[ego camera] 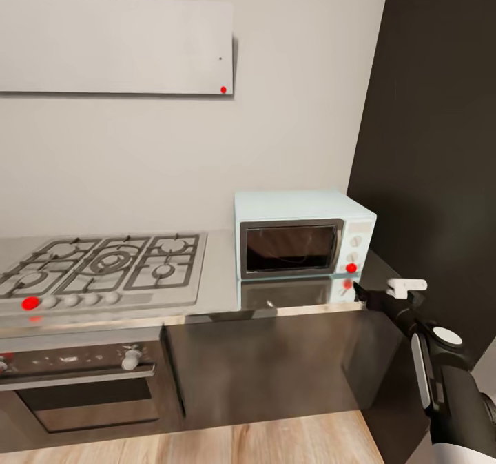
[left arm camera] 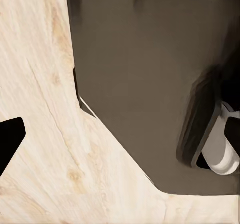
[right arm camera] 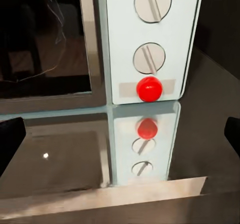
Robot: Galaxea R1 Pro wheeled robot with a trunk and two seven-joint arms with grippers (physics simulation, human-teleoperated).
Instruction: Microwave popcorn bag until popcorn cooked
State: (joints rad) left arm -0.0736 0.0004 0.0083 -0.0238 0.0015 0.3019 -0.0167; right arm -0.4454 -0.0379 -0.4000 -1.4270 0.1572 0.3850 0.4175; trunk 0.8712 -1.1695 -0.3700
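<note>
Microwave (ego camera: 303, 233) shut, far right on the desk (ego camera: 220, 271), red button (right arm camera: 149, 89) just beyond the right hand (ego camera: 375, 297), fingers spread, empty. Popcorn bag unseen, perhaps inside. Likely start step; next: press squarely. Left hand: cannot tell.

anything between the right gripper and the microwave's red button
Nothing: in the right wrist view only bare glossy countertop lies between the right gripper and the microwave's red button.

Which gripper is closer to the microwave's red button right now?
Right. The right gripper sits just in front of the red button, facing it. The left gripper looks down at the wooden floor.
</note>
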